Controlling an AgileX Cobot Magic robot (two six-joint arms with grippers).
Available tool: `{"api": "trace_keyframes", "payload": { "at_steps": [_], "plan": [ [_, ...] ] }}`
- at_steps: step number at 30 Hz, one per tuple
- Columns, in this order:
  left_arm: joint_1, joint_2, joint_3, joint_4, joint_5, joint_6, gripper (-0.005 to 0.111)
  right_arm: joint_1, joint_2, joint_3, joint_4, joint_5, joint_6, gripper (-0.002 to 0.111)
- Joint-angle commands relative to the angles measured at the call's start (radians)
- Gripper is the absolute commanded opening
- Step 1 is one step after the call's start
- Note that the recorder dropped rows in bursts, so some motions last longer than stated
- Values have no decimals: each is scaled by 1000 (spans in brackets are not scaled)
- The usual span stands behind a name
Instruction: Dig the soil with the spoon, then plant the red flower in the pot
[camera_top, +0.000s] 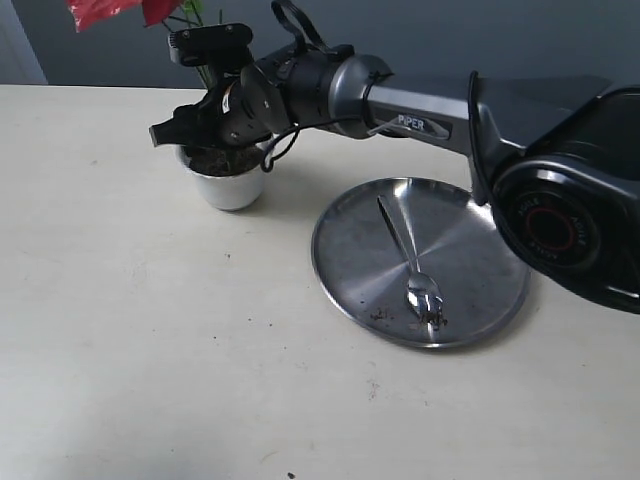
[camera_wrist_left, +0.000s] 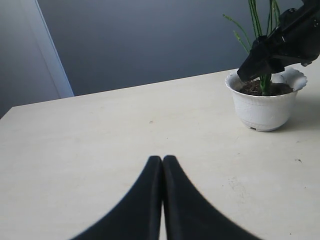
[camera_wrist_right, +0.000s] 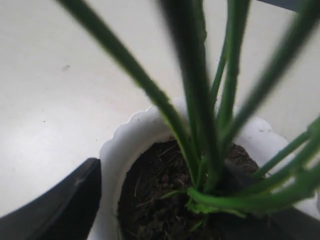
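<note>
Near right, the spoon (camera_top: 410, 262) lies on the steel plate (camera_top: 345, 235); it looks stiff and slick, best taken by the handle. The left gripper (camera_wrist_left: 162, 164) is clenched on nothing. Far left, the red flower (camera_top: 105, 10) stands in the soil (camera_wrist_right: 150, 200) of the pot (camera_top: 230, 188). Its stems look thin and crushable. The right gripper (camera_top: 170, 90) straddles them, released.

Counted: one desk (camera_top: 150, 350), one small white pot (camera_top: 229, 188), one mound of dark soil (camera_wrist_right: 150, 200), and one red flower (camera_top: 100, 10) on one bundle of several thin green stems (camera_wrist_right: 197, 100). There is one round steel plate (camera_top: 480, 240), one silver spoon (camera_top: 410, 265), and a few dirt crumbs. Two grippers show: one right gripper (camera_top: 214, 130) and one left gripper (camera_wrist_left: 162, 165).
</note>
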Motion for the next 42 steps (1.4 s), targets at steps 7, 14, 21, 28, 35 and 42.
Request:
{"api": "trace_keyframes", "payload": {
  "at_steps": [7,14,21,28,35,42],
  "plan": [
    [3,-7,2,-1,-5,-2,0,-2,-2,-4,-18,25,-6,46],
    [3,-7,2,-1,-5,-2,0,-2,-2,-4,-22,53,-6,71],
    [3,-7,2,-1,-5,-2,0,-2,-51,-4,-61,62,-6,71],
    [3,-7,2,-1,-5,-2,0,-2,-55,-4,-65,68,-6,71],
    [3,-7,2,-1,-5,-2,0,-2,-55,-4,-65,43,-6,37],
    [3,-7,2,-1,-7,-2,0,-2,-62,-4,-65,36,-2,-1]
  ]
}}
